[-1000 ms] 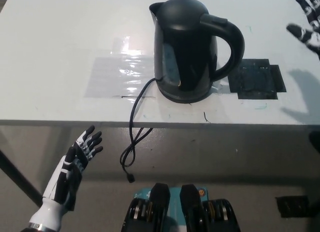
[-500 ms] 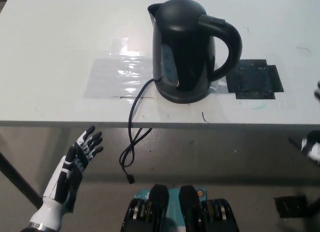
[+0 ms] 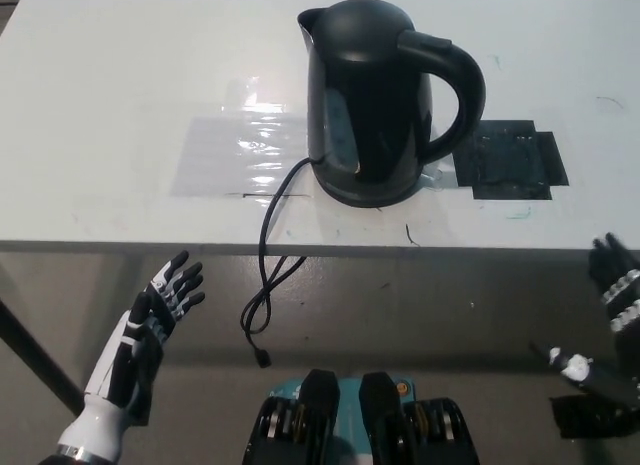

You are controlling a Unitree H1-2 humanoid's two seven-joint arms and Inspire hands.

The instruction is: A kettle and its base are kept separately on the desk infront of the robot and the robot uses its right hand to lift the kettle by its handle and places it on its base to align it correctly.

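Kettle (image 3: 368,100) appears seated on its base, up-left of our empty, spread right hand (image 3: 612,320); left hand (image 3: 150,330) rests spread. We judge only alignment checking remains.

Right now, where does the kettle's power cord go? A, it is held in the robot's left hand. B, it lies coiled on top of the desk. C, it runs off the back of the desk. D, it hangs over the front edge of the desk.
D: the cord leaves the bottom of the kettle, crosses the desk edge and dangles below it.
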